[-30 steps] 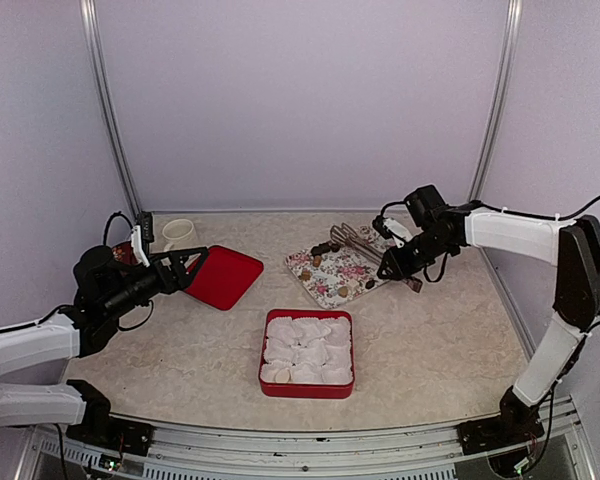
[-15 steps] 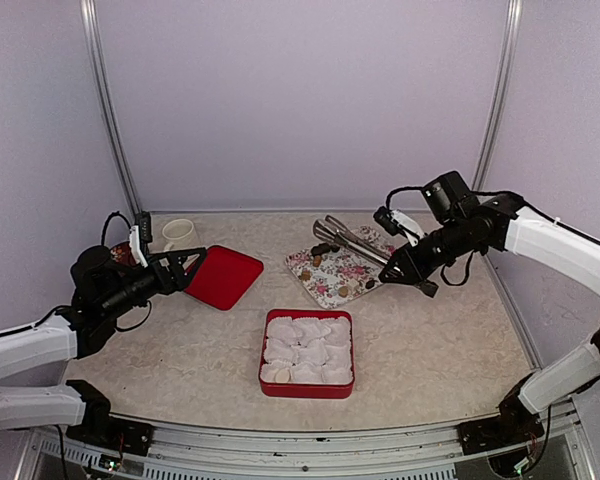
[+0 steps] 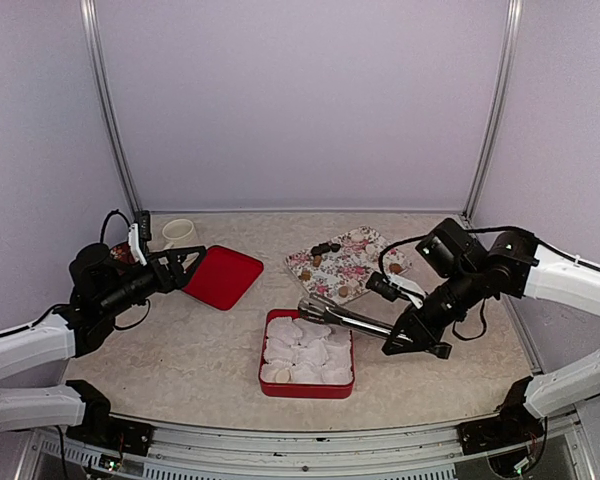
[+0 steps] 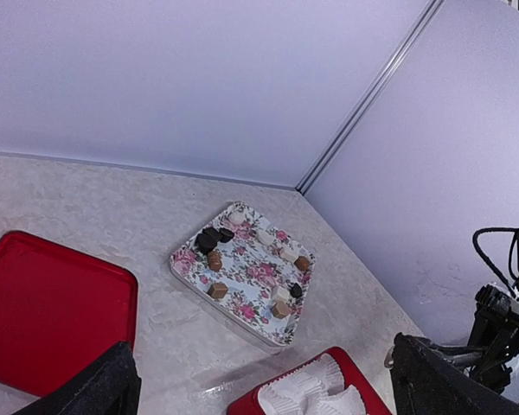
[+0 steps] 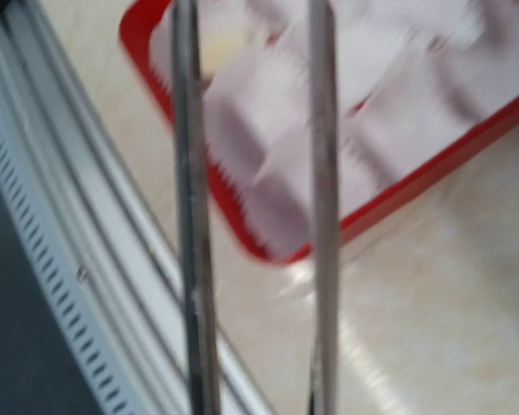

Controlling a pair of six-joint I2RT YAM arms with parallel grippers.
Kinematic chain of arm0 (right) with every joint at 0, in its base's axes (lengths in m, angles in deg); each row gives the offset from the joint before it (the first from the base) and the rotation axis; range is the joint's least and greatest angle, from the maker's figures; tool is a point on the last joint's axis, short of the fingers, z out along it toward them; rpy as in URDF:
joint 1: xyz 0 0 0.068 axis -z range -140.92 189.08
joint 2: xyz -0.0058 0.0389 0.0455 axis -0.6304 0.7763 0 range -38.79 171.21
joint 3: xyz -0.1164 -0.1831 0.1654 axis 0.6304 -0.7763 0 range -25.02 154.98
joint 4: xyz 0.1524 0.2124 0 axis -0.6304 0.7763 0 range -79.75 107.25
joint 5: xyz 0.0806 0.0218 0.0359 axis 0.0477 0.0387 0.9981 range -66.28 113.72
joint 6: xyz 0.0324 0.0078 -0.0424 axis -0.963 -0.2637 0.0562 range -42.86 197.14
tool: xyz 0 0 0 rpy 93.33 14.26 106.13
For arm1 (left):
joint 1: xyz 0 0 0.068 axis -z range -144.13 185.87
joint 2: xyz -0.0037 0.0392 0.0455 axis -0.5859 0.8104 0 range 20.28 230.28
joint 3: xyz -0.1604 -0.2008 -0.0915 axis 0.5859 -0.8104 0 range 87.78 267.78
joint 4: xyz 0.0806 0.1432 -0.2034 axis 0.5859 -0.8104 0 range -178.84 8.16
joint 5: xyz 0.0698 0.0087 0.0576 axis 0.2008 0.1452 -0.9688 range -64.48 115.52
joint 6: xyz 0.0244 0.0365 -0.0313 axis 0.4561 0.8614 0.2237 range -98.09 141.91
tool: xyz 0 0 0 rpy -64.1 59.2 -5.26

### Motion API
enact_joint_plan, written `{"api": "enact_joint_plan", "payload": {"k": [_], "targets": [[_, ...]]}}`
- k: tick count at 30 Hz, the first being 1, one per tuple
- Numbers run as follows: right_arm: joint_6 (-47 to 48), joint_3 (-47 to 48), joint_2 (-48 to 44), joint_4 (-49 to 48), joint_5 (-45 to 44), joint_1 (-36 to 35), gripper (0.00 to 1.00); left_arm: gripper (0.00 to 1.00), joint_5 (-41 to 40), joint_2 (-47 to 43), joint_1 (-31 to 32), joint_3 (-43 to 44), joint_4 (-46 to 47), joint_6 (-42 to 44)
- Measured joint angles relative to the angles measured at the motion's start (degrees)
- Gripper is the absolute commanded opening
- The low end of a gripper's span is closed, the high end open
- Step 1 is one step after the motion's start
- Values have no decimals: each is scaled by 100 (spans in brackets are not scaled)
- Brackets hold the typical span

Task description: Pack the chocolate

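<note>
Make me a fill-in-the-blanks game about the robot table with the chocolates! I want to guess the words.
1. The right gripper holds metal ____ over the box.
2. The chocolates lie on a tray with a ____ pattern.
3. The white paper cups sit in a box coloured ____.

Missing words: tongs; floral; red.

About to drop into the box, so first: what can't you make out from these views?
1. What the tongs grip, if anything: too small in the top view; the right wrist view is blurred and its top edge cuts off the tips.
2. Which paper cups in the red box are filled: blurred in the wrist view, too small from above.
3. The right pincer: outside its own wrist view.
</note>
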Motion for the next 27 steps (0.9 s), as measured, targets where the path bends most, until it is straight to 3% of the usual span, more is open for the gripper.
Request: {"api": "enact_joint_plan", "payload": {"k": [13, 27], "targets": [[-468, -874, -26, -9, 354, -601, 23, 99, 0, -44, 0, 70, -140, -26], [-588, -1021, 282, -455, 577, -658, 27, 99, -2, -146, 0, 70, -175, -26]]}}
